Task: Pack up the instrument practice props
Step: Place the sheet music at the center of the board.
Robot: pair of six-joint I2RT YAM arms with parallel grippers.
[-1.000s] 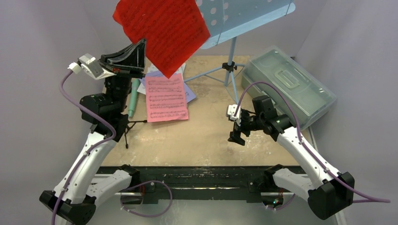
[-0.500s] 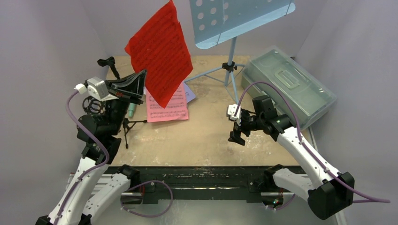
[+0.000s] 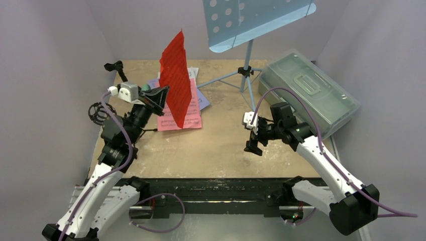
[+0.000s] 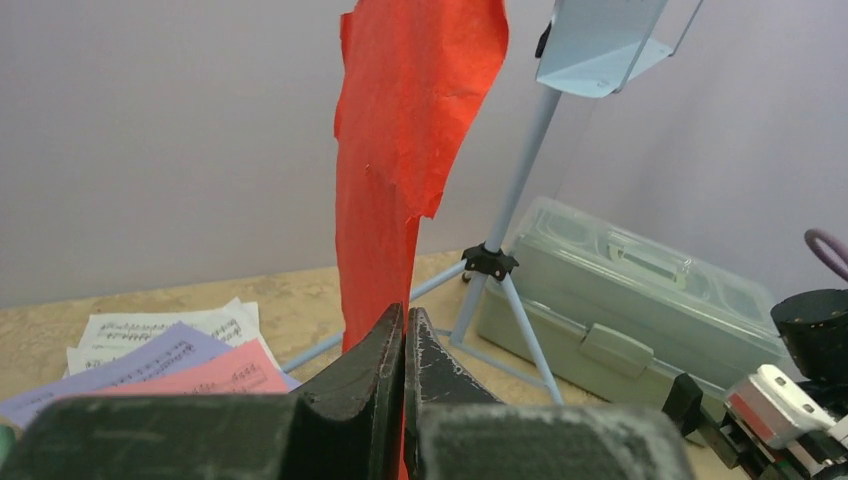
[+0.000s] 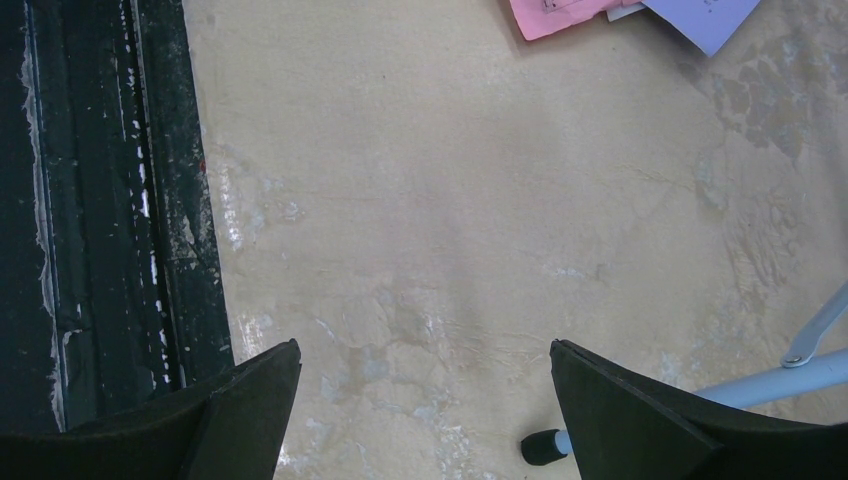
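Observation:
My left gripper (image 3: pixel 163 95) is shut on the side edge of the red music sheet (image 3: pixel 177 80), which stands upright and edge-on above the sheets on the table. In the left wrist view the jaws (image 4: pixel 403 330) are pressed together on the red sheet (image 4: pixel 410 130). The pink sheet (image 3: pixel 193 109), lilac sheet (image 3: pixel 202 100) and white sheet (image 3: pixel 193 73) lie under it. The light-blue music rack (image 3: pixel 251 17) stands on tripod legs at the back. A teal microphone (image 3: pixel 145 86) peeks out behind my left wrist. My right gripper (image 3: pixel 252 143) is open and empty over bare table (image 5: pixel 425 370).
The translucent grey-green box (image 3: pixel 311 90) sits closed at the right, also seen in the left wrist view (image 4: pixel 640 300). A black pole (image 3: pixel 116 68) and round base (image 3: pixel 98 113) are at far left, a small black tripod (image 3: pixel 143 131) near my left arm. A rack leg foot (image 5: pixel 540 447) lies by my right fingers.
My left arm has lowered and swung forward, bringing the red sheet down from beside the rack and turning it edge-on over the sheets. The right arm has not moved.

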